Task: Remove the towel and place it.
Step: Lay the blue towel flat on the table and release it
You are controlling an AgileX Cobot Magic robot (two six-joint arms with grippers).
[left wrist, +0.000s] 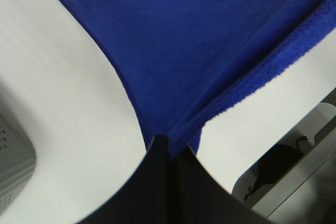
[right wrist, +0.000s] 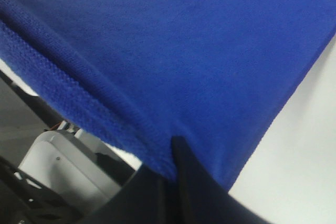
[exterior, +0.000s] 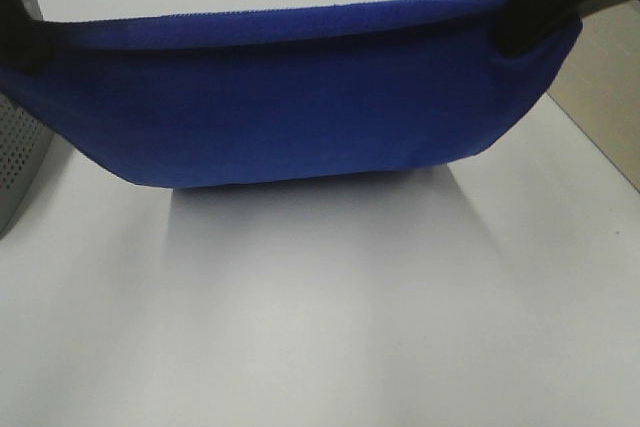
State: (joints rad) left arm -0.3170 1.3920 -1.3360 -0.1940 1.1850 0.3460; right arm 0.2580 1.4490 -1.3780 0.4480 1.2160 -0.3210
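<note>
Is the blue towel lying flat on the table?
No, the towel hangs stretched between the left gripper and the right gripper, each pinching a top corner.

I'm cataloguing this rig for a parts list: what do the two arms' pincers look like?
The left pincer is plain matte black: two smooth, flat fingers tapering to a narrow tip. The right pincer looks the same. In the high view both show only as bulky black shapes. No cables, labels or markings show on them.
</note>
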